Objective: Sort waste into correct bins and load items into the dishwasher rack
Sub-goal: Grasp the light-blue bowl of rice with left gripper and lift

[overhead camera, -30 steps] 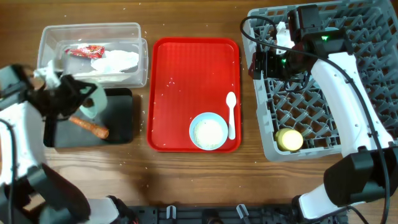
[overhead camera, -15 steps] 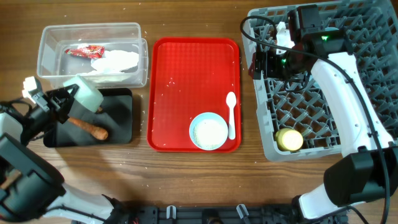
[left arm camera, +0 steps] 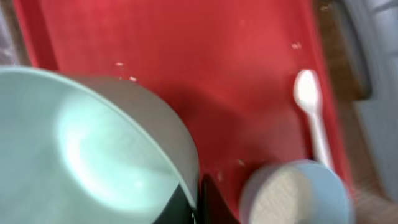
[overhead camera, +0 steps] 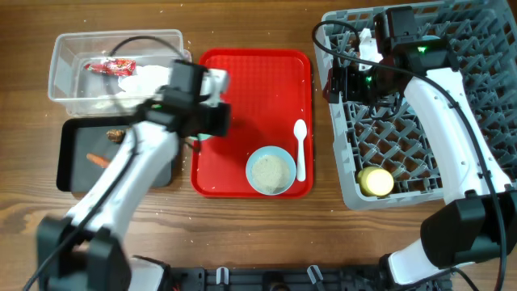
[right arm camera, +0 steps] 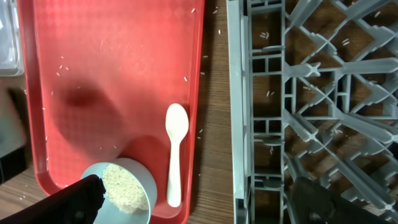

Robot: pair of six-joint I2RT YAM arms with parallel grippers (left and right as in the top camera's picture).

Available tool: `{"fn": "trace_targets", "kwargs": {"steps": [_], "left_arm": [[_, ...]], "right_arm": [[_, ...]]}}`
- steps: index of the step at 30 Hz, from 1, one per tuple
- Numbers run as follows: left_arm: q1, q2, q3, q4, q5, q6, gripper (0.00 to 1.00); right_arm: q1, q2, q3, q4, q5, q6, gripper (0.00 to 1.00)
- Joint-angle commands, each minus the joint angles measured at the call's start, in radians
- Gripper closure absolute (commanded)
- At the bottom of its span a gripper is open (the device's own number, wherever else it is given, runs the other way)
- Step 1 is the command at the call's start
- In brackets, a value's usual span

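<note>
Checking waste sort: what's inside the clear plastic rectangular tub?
A red shiny snack wrapper and a crumpled white napkin lie in the clear plastic tub. The left arm covers the tub's corner nearest the flat red serving tray; contents there are hidden.

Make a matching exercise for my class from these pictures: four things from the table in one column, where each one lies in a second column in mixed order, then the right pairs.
Things
1. yellow cup
2. spoon
3. carrot piece
4. wrapper

Places
a. in the clear tub
b. on the red tray
c. in the rack
d. in the black tray

Pairs: 1-c, 2-b, 3-d, 4-a
</note>
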Motion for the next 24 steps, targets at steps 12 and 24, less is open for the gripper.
{"fn": "trace_targets", "kwargs": {"steps": [12, 24], "left_arm": [[-0.128, 0.161, 0.126, -0.003, -0.235, -0.023, 0.14], [-0.537, 0.181, 0.086, -0.254, -0.163, 0.219, 0.21]], "right_arm": [[0.002, -0.01, -0.001, -0.004, 0.013, 0.004, 0.0], [0.002, -0.01, -0.001, -0.003, 0.013, 0.005, 0.0]]}}
